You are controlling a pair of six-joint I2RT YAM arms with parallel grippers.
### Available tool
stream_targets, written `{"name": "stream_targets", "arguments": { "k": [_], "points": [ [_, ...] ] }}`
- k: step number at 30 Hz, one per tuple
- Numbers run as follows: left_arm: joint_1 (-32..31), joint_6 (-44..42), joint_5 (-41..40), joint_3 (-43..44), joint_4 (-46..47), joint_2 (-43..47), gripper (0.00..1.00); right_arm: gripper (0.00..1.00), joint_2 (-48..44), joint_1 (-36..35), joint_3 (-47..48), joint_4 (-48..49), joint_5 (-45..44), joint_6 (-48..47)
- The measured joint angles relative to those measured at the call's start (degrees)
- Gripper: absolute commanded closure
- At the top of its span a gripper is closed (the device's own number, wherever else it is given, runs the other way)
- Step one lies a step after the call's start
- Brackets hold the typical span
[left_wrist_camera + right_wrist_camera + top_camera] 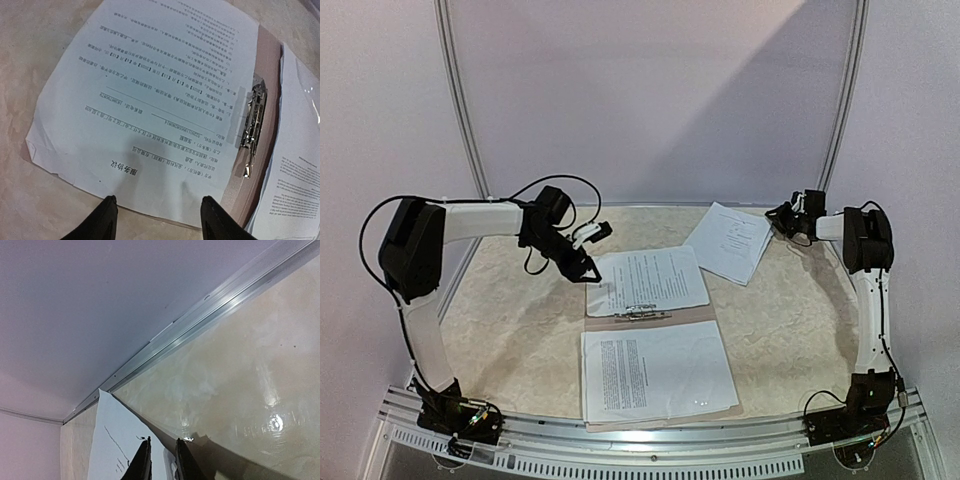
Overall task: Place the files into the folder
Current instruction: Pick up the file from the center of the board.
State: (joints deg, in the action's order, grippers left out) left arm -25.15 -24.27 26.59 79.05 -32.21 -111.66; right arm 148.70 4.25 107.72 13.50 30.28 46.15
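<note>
Left wrist view: fingers spread over thin printed paper.
Left gripper (160,220) hung tilted down, dark tapered fingers wide apart and empty, at the edge of a floppy white printed sheet (150,100) lying on the flat tan folder (267,55) beside its shiny metal clip (252,125). Right of the folder, the outstretched right gripper (162,460) held its fingers slightly apart at a loose sheet's edge above the glossy marbled table (240,380).
</note>
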Motion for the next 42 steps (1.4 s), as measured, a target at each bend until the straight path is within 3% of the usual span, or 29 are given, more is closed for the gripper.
{"name": "stream_targets", "arguments": {
  "k": [24, 30, 38, 42],
  "points": [
    [-0.4, -1.1, 0.2, 0.6, -1.6, -1.9, 0.41, 0.83, 0.0, -3.1, 0.0, -1.4, 9.6, -2.8],
    [-0.4, -1.2, -0.1, 0.7, -1.7, -1.9, 0.41, 1.00, 0.0, -4.0, 0.0, -1.6, 11.6, -2.3],
    [-0.4, -2.2, -0.3, 1.4, -3.7, -1.9, 0.41, 1.00, -0.5, -5.7, -0.2, -2.7, 13.4, -2.5],
    [-0.4, -3.6, -0.3, 4.2, -5.9, -1.8, 0.40, 1.00, -5.1, -5.9, -3.4, -4.0, 13.1, -3.9]
  ]
}}
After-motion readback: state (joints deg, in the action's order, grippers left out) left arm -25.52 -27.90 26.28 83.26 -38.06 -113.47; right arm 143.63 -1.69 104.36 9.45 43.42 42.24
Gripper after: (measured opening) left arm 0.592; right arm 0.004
